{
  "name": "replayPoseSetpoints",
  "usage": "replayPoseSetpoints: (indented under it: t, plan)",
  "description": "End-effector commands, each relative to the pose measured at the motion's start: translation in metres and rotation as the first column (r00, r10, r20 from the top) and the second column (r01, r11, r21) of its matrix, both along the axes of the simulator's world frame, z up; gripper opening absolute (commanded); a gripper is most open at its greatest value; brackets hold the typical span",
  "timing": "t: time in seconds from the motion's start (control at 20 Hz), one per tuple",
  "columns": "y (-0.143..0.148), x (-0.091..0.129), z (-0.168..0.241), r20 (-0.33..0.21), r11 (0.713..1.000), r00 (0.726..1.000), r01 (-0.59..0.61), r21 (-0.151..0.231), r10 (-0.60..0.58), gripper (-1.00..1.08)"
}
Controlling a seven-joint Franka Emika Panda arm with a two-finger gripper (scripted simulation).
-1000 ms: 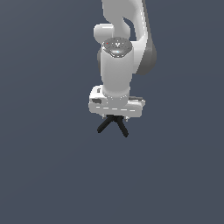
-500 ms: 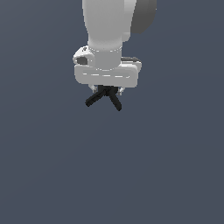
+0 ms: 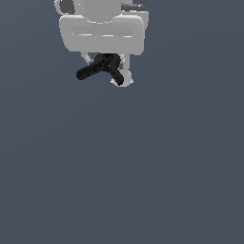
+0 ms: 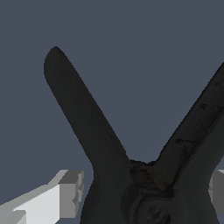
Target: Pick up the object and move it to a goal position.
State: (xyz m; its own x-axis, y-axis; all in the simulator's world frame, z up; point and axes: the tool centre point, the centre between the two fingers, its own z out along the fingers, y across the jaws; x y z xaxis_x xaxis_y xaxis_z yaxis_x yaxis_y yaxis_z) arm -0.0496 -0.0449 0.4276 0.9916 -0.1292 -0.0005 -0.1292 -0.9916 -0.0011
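The object, a small black spring clamp point(image 3: 97, 68) with two splayed legs and a tiny red spot near its pivot, hangs under the white hand at the top of the exterior view. My gripper point(image 3: 106, 66) is shut on the clamp's pivot end, its pale fingers point(image 3: 125, 76) showing on either side. In the wrist view the clamp point(image 4: 144, 166) fills the frame as a dark V between the grey-white fingertips point(image 4: 70, 192). It is held in the air with nothing beneath it.
A plain dark blue-grey background surrounds the arm in both views. No other objects, edges or goal marker show.
The arm with the clamp in it has risen toward the exterior view's top and drifted a little toward its left, looming larger. The grip on the clamp has held.
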Motion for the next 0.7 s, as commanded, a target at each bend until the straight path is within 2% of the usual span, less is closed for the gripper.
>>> replayPoseSetpoints:
  t: [0.0,0.3,0.65]
  plan:
    - [-0.005,-0.006,0.02,0.0,1.0,1.0,0.0,0.0,0.0,-1.0]
    - [-0.013,-0.013,0.051,0.0,1.0,1.0,0.0,-0.001,0.0,-1.0]
    - [-0.016,-0.015,0.062,0.0,1.0,1.0,-0.001,-0.001,0.001,-1.0]
